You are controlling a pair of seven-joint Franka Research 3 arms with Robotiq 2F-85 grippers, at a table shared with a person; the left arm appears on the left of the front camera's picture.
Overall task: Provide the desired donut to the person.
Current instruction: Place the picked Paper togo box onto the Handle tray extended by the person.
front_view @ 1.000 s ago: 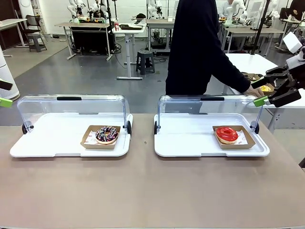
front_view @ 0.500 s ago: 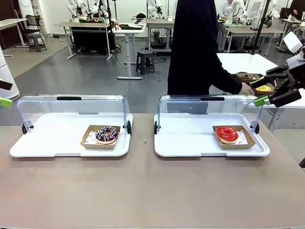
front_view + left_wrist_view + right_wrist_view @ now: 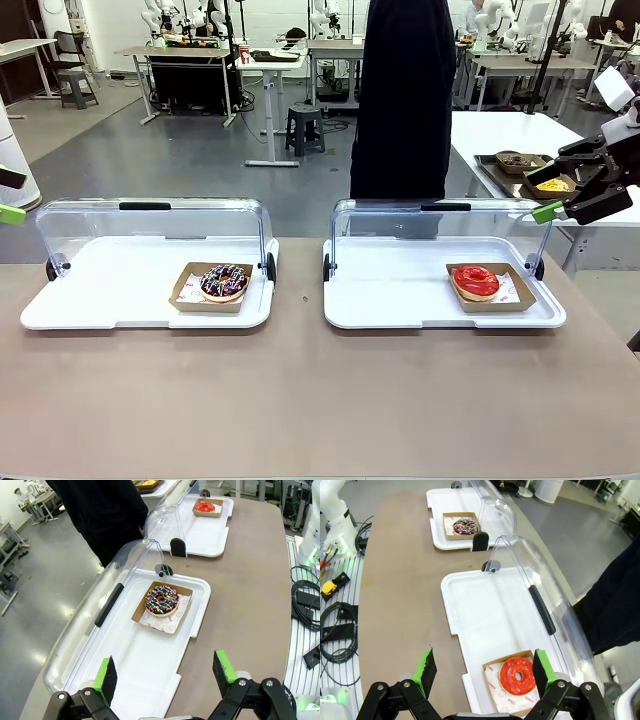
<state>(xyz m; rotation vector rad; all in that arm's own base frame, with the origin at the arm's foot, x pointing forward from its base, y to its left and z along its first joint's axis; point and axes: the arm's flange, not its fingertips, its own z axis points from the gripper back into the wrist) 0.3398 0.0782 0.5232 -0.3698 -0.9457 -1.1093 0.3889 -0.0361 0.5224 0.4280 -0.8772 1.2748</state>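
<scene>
A chocolate donut [image 3: 224, 282] with sprinkles lies in a cardboard boat on the left white tray [image 3: 90, 300]. A red glazed donut [image 3: 476, 283] lies the same way on the right white tray [image 3: 400, 300]. The person [image 3: 400, 100] in dark clothing stands behind the right tray, with no hands in sight. My left gripper [image 3: 10, 195] hangs open at the far left edge. My right gripper [image 3: 546, 191] is open above the right tray's far right corner. The left gripper [image 3: 165, 672] looks down on the chocolate donut [image 3: 161, 600]. Below the right gripper [image 3: 484, 669] is the red donut [image 3: 518, 675].
Both trays have clear domed lids [image 3: 150, 222] swung open toward the far side. A side table at the right carries a dark tray [image 3: 520, 165] with more donuts. Cables [image 3: 337, 630] lie off the table's near edge. The brown tabletop [image 3: 300, 400] in front is bare.
The person's arm, which reached to the side table at the right, has drawn back; the person now stands upright behind the right tray. Both grippers are still.
</scene>
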